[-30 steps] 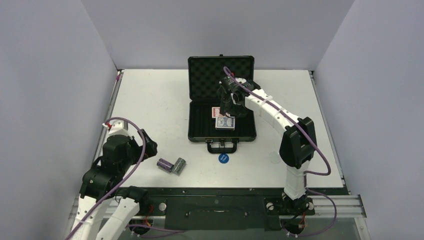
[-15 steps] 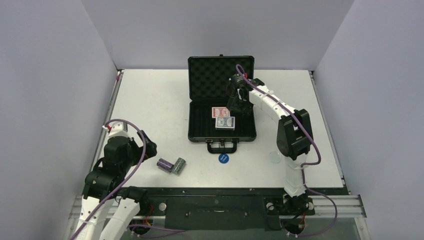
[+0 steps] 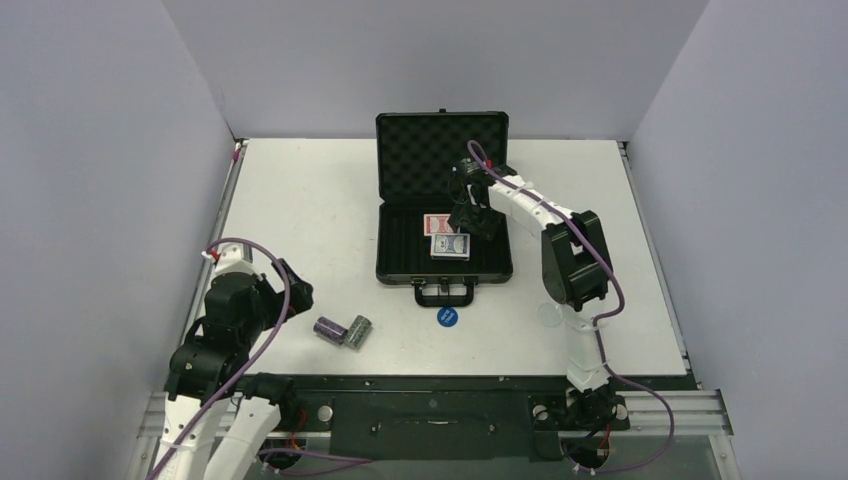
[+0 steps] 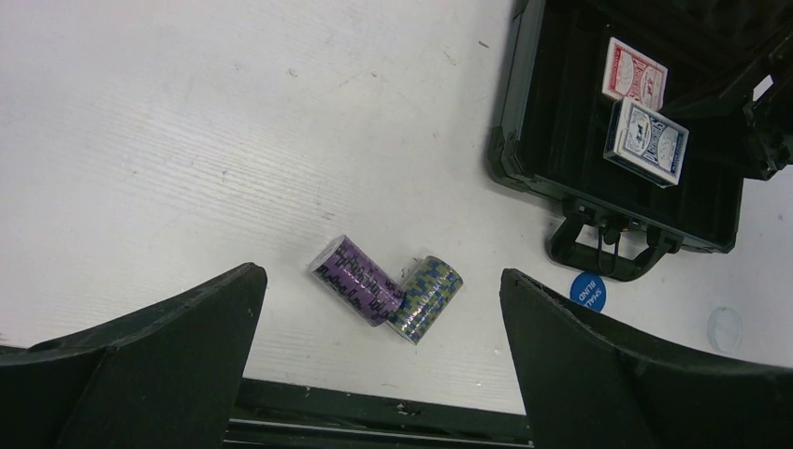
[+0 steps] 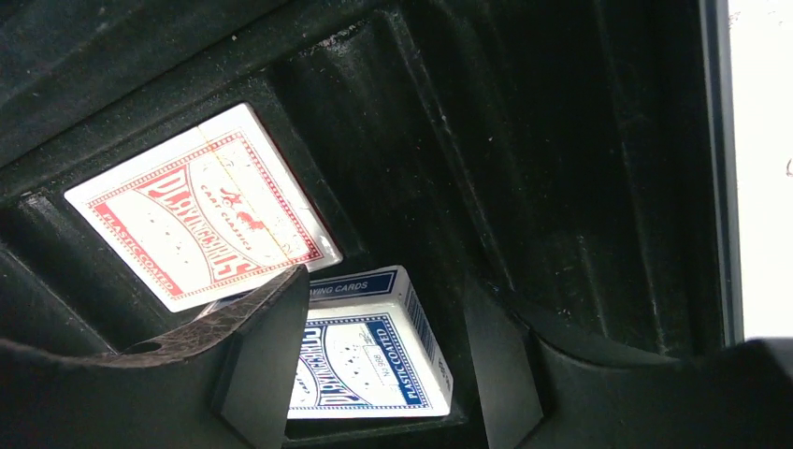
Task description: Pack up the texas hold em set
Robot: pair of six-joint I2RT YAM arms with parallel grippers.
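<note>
So, you look to be at the end of the card step. Both decks lie in the open case (image 3: 398, 250), which sits at 12 o'clock on the tabletop (image 3: 300, 210) with its lid (image 3: 420, 150) upright at the back and its handle (image 3: 444, 294) toward you. The red deck (image 3: 433, 223) lies flat in the foam. The blue deck (image 3: 450, 246) is just at its 5 o'clock. In the right wrist view it seems a little tilted, so I can't tell whether it is fully seated. Your right pincer (image 3: 470, 218) hovers over the case at 1 o'clock of the blue deck, jaws apart and clamped on nothing.

My reading is that the chips come next. The purple chip stack (image 4: 355, 281) and the green chip stack (image 4: 425, 299) lie on their sides, touching at one end in a shallow V, at 7 o'clock of the case. Your left pincer (image 3: 295, 292) is at their 10 o'clock, jaws spread wide and empty, looking down on them. Round and lying down, the stacks will likely roll or split into loose chips, so grip one across its flat ends. The blue disc (image 3: 447, 317) sits at 6 o'clock of the handle. The clear disc (image 3: 550, 316), faint against the white, is at 4 o'clock of the case. Both are thin and likely awkward to lift.
</note>
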